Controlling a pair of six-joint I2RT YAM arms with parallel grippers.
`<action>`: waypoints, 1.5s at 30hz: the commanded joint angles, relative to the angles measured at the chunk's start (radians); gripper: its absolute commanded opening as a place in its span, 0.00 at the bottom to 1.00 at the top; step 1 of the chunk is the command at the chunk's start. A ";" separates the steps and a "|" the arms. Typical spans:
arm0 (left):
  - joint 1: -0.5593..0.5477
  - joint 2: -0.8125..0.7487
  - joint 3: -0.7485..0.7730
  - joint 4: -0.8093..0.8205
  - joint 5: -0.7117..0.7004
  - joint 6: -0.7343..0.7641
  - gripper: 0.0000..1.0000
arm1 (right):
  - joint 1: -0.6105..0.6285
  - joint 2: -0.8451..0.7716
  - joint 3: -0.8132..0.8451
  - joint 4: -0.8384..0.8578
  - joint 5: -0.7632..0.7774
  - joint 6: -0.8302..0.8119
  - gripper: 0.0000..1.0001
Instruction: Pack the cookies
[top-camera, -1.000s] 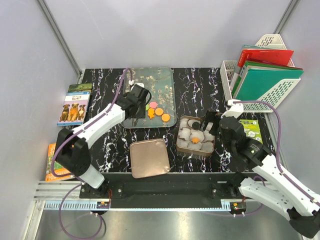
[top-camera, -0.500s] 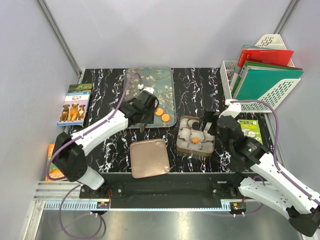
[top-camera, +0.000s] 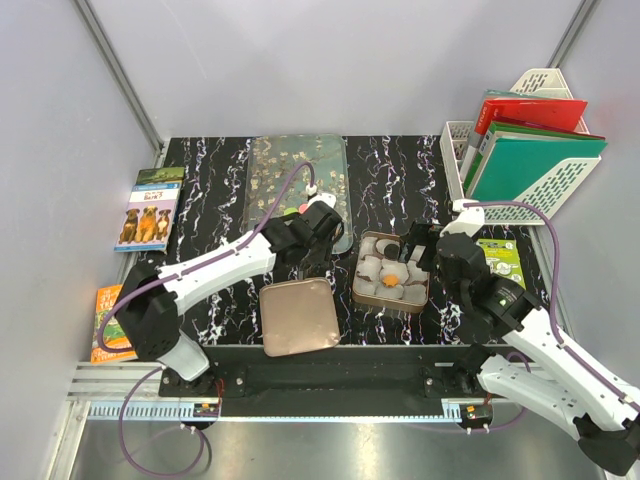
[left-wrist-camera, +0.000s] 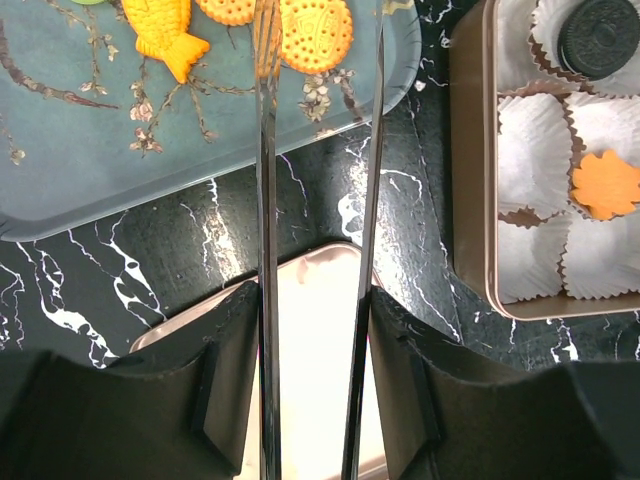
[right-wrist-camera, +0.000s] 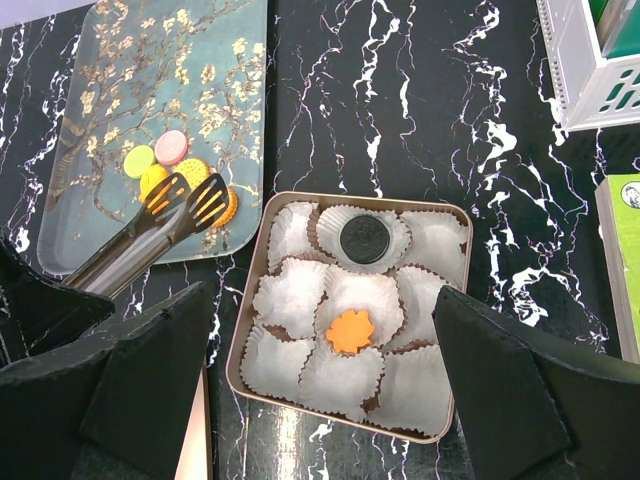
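The left pincer (left-wrist-camera: 313, 310) is clenched on the handle end of a pair of metal tongs (right-wrist-camera: 128, 248); both pads press the outer faces of the two blades. The tongs reach from above the lid (top-camera: 298, 316) out to the tray (right-wrist-camera: 150, 80), and their slotted tips lie over the orange cookies at the tray's near right corner. The blades stand slightly apart, and it cannot be told whether the tips touch a cookie. The tray sits at the far edge of the table (top-camera: 400, 170), left of centre. On it lie a green cookie (right-wrist-camera: 138, 160) and a pink cookie (right-wrist-camera: 172, 147) side by side, and just nearer the tray's near edge an orange fish (left-wrist-camera: 165, 30) and orange rounds (left-wrist-camera: 315, 30). The tin (left-wrist-camera: 468, 150) stands just right of the tray's near right corner, toward the table's right half, and is filled with white wrappers (right-wrist-camera: 290, 295). A dark cookie (right-wrist-camera: 365, 240) lies in the middle wrapper of the tin's far row. An orange leaf-shaped cookie (right-wrist-camera: 351, 331) lies in the centre wrapper. The other wrappers visible hold nothing. The lid lies flat near the table's near edge, just left of the tin and apart from it. The right pincer (right-wrist-camera: 320, 295) is released, jaws fully spread, and hangs above the tin with nothing between its fingers. A rack of books (top-camera: 525, 140) stands at the table's far right corner.
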 joint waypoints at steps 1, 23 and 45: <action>0.002 0.006 0.021 0.025 -0.030 -0.012 0.48 | -0.001 -0.009 0.000 0.028 0.013 0.012 1.00; 0.001 0.021 0.021 0.010 -0.056 -0.017 0.51 | 0.001 -0.009 -0.008 0.031 0.023 0.008 1.00; -0.021 -0.022 0.078 -0.024 -0.134 0.027 0.25 | -0.001 0.005 0.004 0.029 0.020 0.003 1.00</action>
